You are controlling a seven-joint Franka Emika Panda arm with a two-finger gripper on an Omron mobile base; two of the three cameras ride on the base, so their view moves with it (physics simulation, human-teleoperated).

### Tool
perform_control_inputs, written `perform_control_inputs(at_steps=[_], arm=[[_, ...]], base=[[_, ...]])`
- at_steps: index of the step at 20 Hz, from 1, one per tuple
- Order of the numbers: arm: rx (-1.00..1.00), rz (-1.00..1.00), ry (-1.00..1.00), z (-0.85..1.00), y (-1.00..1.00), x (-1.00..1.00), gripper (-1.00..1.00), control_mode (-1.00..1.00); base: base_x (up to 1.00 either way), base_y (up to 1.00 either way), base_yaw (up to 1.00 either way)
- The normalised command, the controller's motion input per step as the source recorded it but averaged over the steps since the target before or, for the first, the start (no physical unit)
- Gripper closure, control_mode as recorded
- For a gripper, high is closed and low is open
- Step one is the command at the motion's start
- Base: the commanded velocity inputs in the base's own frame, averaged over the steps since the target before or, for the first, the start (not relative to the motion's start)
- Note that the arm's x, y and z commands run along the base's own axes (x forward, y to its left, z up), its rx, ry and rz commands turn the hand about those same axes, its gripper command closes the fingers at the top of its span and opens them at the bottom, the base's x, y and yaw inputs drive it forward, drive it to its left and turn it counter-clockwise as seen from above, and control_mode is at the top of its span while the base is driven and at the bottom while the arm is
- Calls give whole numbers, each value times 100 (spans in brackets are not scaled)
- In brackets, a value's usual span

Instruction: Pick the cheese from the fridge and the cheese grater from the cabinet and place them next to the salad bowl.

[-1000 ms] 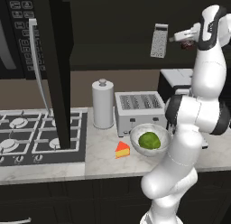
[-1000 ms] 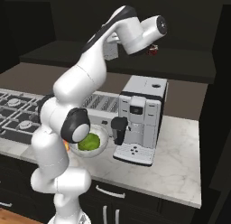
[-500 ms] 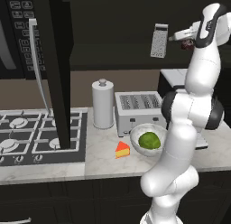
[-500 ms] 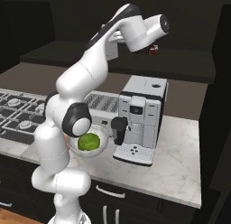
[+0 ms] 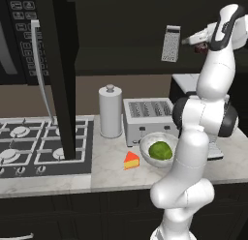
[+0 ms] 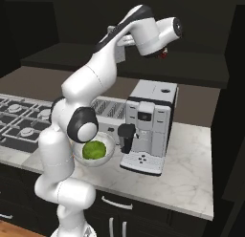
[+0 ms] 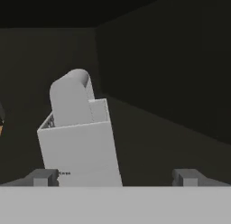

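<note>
The grey cheese grater (image 5: 170,43) stands upright inside the open dark cabinet (image 5: 121,36). My gripper (image 5: 187,39) is open, level with it and just to its right. In the hand view the grater (image 7: 79,137), with its handle on top, stands just ahead of the gripper (image 7: 116,178), closer to the left fingertip (image 7: 45,177) than to the right one. The cheese (image 5: 131,160), a yellow-orange wedge with a red side, lies on the counter just left of the salad bowl (image 5: 145,148), which holds a green leafy ball. The fridge is out of view.
The cabinet's door (image 5: 60,74) hangs open over the stove (image 5: 29,142). A paper towel roll (image 5: 110,111) and a toaster (image 5: 147,118) stand behind the bowl. A coffee machine (image 6: 150,126) stands to the bowl's right on the marble counter (image 6: 191,159).
The arm's upper links have swung a little and the hand has edged closer to the grater. The jaws stay open; grater, cheese and bowl have not moved.
</note>
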Motion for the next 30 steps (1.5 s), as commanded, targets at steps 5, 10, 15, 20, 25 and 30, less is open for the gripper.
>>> perform_control_inputs(at_steps=[5,10,15,20,25,30], arm=[[0,0,-1,-1,18,0,-100,-100],[0,0,-3,0,21,0,-100,-100],[0,0,-4,-1,30,1,-100,-100],[0,-1,-1,-12,7,18,-100,-100],[0,0,-4,-1,0,-2,-100,-100],[0,0,-7,0,-6,-19,-100,-100]], base=[[0,0,0],[0,0,0],[0,0,0],[0,0,0],[0,0,0],[0,0,0]])
